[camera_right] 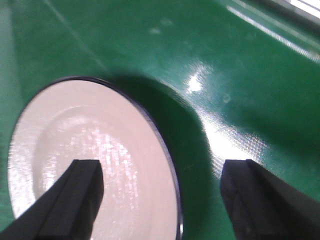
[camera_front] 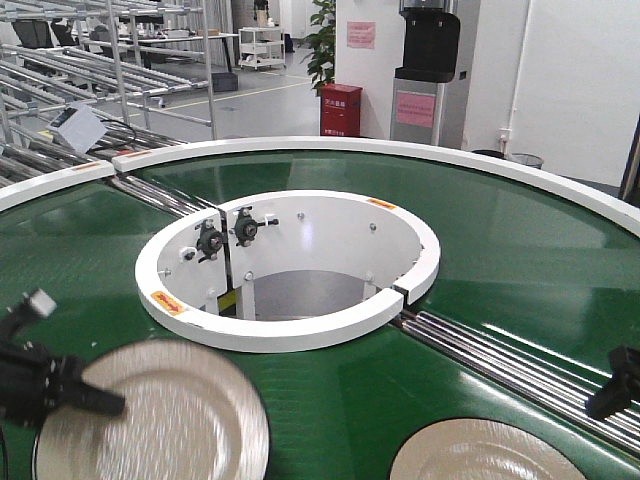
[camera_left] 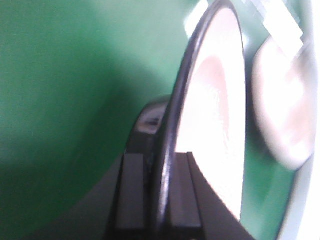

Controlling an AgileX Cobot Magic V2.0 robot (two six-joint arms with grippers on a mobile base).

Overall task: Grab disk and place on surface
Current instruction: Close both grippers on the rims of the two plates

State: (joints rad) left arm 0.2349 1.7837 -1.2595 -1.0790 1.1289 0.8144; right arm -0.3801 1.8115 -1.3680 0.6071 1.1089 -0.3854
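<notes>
- The grab looks done: the left gripper point(camera_front: 95, 398) is pinching the near rim of the disk point(camera_front: 160, 420), and its wrist view shows the rim edge-on between the two fingers
- The disk hangs over the green belt point(camera_front: 90, 250) at the near left; it is blurred, and whether it is clear of the belt I cannot tell
- The right gripper point(camera_right: 162, 200) hovers with jaws spread and empty, one finger over a second disk point(camera_front: 485, 455), the other over bare belt
- Next, I judge, comes the lift: hold the pinch firm and keep the disk tilted over the belt while the right gripper goes to the second disk
- The set-down spot cannot be judged
- The belt circles a white inner ring point(camera_front: 290, 270), with steel rollers point(camera_front: 510, 355) at the right
- Beyond are metal racks point(camera_front: 100, 60), a red box point(camera_front: 342, 108), a water dispenser point(camera_front: 430, 70) and a potted plant point(camera_front: 322, 40)
</notes>
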